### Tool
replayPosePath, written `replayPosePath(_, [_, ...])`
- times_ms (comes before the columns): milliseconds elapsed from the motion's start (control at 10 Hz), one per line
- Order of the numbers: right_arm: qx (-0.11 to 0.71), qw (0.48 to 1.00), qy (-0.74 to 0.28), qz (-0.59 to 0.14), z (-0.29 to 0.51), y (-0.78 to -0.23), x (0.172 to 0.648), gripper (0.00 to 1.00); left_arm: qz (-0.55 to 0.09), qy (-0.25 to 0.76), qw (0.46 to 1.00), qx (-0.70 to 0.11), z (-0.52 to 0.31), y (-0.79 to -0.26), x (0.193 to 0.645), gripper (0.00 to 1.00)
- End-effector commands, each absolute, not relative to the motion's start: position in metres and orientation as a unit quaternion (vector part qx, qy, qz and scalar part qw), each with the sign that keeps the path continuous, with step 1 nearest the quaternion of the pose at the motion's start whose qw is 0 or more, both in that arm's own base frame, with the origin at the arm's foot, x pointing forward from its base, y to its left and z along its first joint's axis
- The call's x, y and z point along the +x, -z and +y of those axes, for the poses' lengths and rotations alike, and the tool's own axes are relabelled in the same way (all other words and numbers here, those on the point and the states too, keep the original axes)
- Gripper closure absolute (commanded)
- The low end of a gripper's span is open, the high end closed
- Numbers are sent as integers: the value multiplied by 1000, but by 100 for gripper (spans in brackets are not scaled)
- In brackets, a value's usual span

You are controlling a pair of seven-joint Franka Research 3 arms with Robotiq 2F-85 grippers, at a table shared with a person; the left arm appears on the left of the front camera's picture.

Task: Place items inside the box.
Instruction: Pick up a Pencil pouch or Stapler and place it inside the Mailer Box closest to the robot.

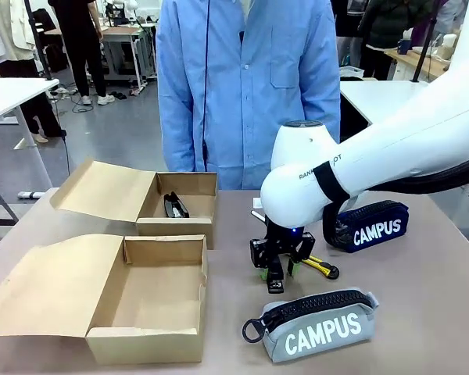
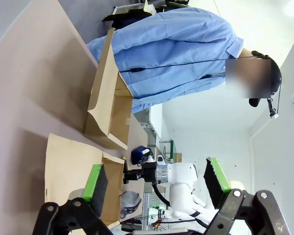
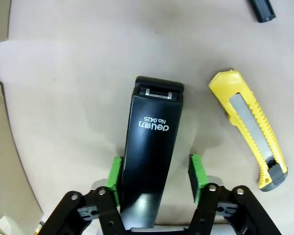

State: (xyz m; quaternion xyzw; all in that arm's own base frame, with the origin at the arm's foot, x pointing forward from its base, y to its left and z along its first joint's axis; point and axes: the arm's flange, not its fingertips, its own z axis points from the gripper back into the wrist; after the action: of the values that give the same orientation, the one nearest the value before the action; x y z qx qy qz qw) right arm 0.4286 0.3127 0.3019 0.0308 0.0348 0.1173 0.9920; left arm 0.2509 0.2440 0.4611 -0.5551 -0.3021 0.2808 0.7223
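A black stapler (image 3: 152, 147) lies on the table between the fingers of my right gripper (image 3: 156, 176). The left green pad (image 3: 116, 178) touches its side and the right pad (image 3: 195, 176) stands a little off it, so the jaws are open around it. In the front view that gripper (image 1: 277, 271) points down at the table's middle. A yellow-black utility knife (image 3: 252, 127) (image 1: 322, 268) lies just beside it. The grey CAMPUS pouch (image 1: 316, 324) lies near the front, the navy one (image 1: 371, 226) at the right. My left gripper (image 2: 156, 178) hangs open, with nothing between its fingers.
Two open cardboard boxes stand at the left: the near box (image 1: 144, 344) and the far box (image 1: 176, 229), which holds a black item (image 1: 175, 205). A person in a blue coat (image 1: 246, 86) stands at the far edge. A black cap end (image 3: 262, 10) lies beyond the knife.
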Motion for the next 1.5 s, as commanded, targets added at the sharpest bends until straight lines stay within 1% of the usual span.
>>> replayPosePath(0, [9, 994, -108, 14, 317, -306, 427, 100, -313, -272, 717, -561, 244, -461, 251, 0])
replayPosePath(400, [0, 994, -105, 6, 313, -316, 423, 100, -313, -272, 717, -561, 244, -461, 251, 0])
replayPosePath(500, [-2, 995, -103, -6, 308, -328, 420, 100, -313, -272, 717, -561, 244, -461, 251, 0])
replayPosePath(600, [16, 993, -112, -21, 302, -354, 413, 100, -313, -272, 717, -561, 244, -461, 251, 0])
replayPosePath(700, [26, 992, -111, -47, 300, -391, 399, 100, -313, -272, 717, -561, 244, -461, 251, 0])
replayPosePath(800, [33, 994, -80, -61, 306, -433, 372, 100, -313, -272, 717, -561, 244, -461, 251, 0])
replayPosePath(900, [11, 996, -38, -74, 318, -460, 341, 100, -313, -272, 717, -561, 244, -461, 251, 0])
replayPosePath(1000, [3, 997, -26, -75, 332, -473, 314, 100, -313, -272, 717, -561, 244, -461, 251, 0])
replayPosePath(1100, [-17, 997, 1, -72, 345, -474, 293, 100, -313, -272, 717, -561, 244, -461, 251, 0])
replayPosePath(1200, [-19, 998, -20, -48, 364, -464, 274, 100, -313, -272, 717, -561, 244, -461, 251, 0])
replayPosePath(1300, [-25, 999, -34, -11, 377, -448, 267, 100, -313, -272, 717, -561, 244, -461, 251, 0])
replayPosePath(1400, [-39, 998, -54, 6, 378, -439, 274, 100, -313, -272, 717, -561, 244, -461, 251, 0])
